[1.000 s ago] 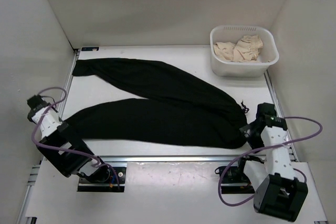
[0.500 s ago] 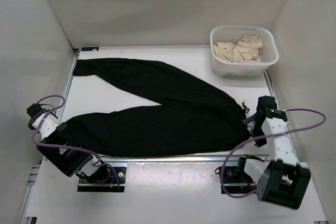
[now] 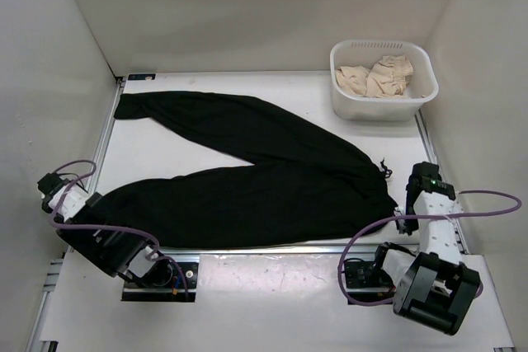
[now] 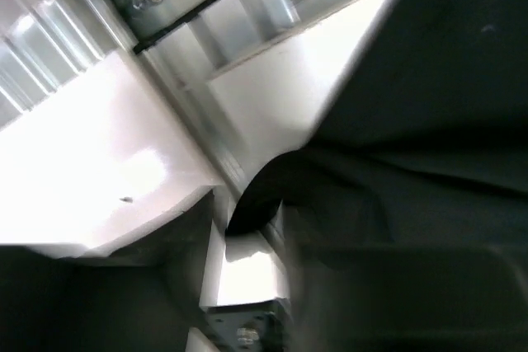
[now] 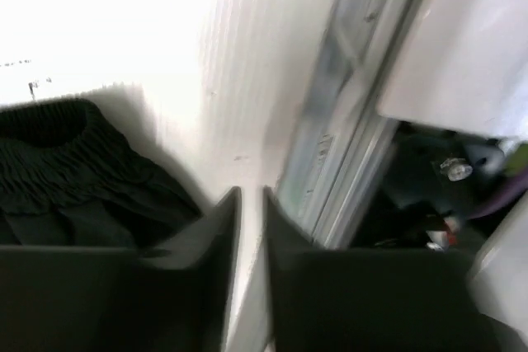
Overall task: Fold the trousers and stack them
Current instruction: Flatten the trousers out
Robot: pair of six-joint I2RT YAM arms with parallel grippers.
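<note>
The black trousers (image 3: 264,187) lie flat in a sideways V, with the waist at the right and both legs running left. My left gripper (image 3: 89,202) sits low at the near leg's cuff. In the left wrist view its jaws (image 4: 256,220) stand apart, with the dark cuff (image 4: 429,121) lying at their tips and not pinched. My right gripper (image 3: 403,218) is just off the waistband's near corner. In the right wrist view its fingers (image 5: 252,191) are a narrow slit apart over bare table, and the elastic waistband (image 5: 58,171) lies to their left.
A white basket (image 3: 371,109) holding beige clothes (image 3: 379,76) stands at the back right. Metal rails run along the near edge (image 3: 272,246) and the left side (image 3: 106,133). White walls close in the table on three sides.
The left gripper drew the near leg's cuff left and toward the near edge, then opened off it. The right gripper moved off the waistband to the right, and its jaws narrowed.
</note>
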